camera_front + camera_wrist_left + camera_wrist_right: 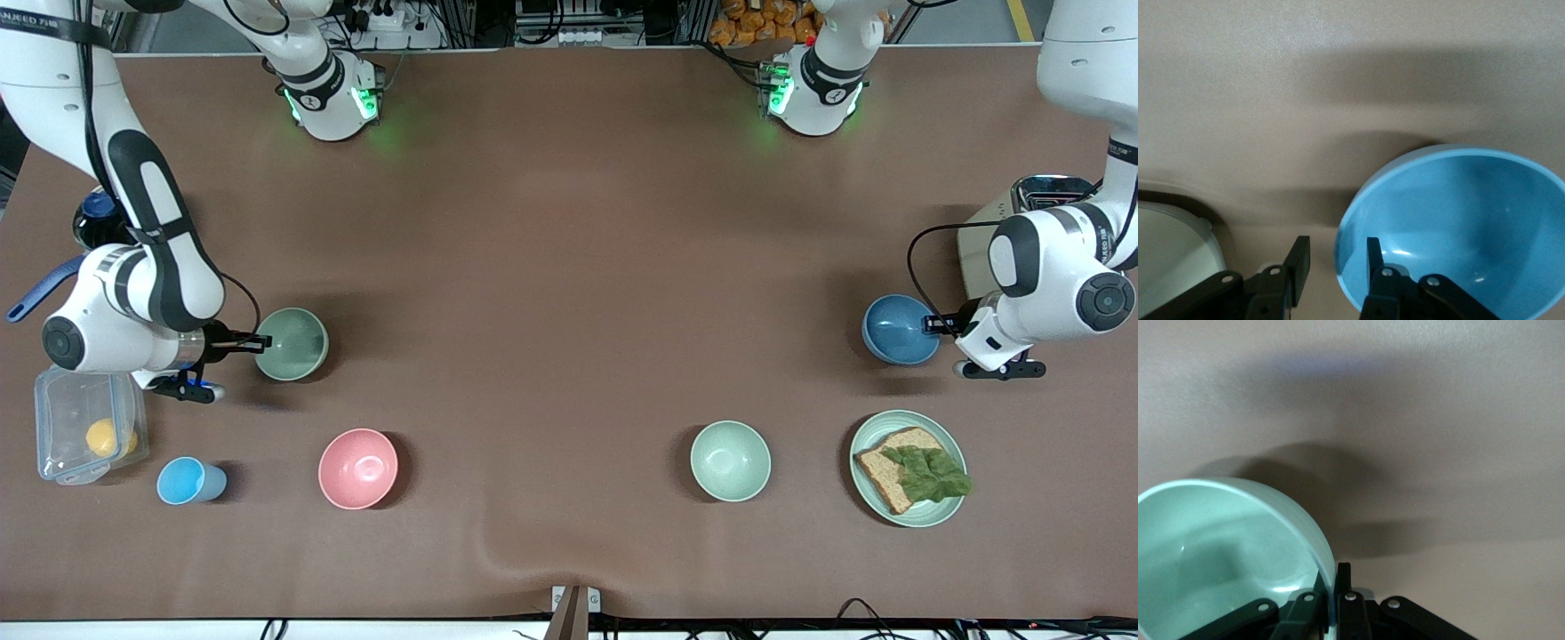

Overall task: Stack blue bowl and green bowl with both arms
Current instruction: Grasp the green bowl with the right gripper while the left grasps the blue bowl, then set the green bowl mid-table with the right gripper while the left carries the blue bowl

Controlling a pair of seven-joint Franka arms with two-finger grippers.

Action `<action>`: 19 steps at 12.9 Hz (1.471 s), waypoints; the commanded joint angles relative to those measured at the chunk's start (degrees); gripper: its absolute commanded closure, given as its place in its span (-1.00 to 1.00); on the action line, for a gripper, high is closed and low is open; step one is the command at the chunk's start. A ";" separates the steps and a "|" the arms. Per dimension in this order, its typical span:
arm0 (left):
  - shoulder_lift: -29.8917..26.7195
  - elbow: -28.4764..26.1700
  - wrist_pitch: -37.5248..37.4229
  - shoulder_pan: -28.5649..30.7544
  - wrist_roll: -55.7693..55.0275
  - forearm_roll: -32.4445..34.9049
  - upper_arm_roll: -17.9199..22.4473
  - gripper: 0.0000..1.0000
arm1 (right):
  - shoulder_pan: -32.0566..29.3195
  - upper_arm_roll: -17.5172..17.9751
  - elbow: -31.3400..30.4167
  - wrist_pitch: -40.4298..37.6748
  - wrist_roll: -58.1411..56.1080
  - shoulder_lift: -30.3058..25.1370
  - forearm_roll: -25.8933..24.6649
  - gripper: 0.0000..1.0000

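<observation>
The blue bowl (900, 330) sits toward the left arm's end of the table. My left gripper (932, 324) is open at its rim; in the left wrist view (1337, 250) one finger is inside the blue bowl (1458, 220) and the other outside, with a gap to the rim. The sage green bowl (292, 344) sits toward the right arm's end. My right gripper (262, 340) is shut on its rim; the right wrist view (1331, 577) shows the fingers pinching the green bowl's (1218, 553) wall.
Nearer the front camera are a paler mint bowl (731, 460), a pink bowl (357, 468), a light-blue cup (189, 481) and a mint plate (944, 510) with bread. A clear container (87, 436) lies under the right arm. A toaster (1040, 191) stands by the left arm.
</observation>
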 commanded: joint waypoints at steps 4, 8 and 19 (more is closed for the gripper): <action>-0.86 0.23 -1.70 0.27 -1.16 -0.80 -0.43 0.37 | 3.16 1.53 -0.63 -3.03 5.57 -3.17 8.56 1.00; -0.78 0.23 -1.78 0.10 -1.25 -0.80 -0.52 1.00 | 15.44 1.53 0.86 -2.60 22.52 -5.03 11.28 1.00; -3.32 1.63 -5.56 -0.17 -14.15 -6.86 -11.93 1.00 | 41.12 1.53 -0.35 16.63 55.51 -0.98 18.39 1.00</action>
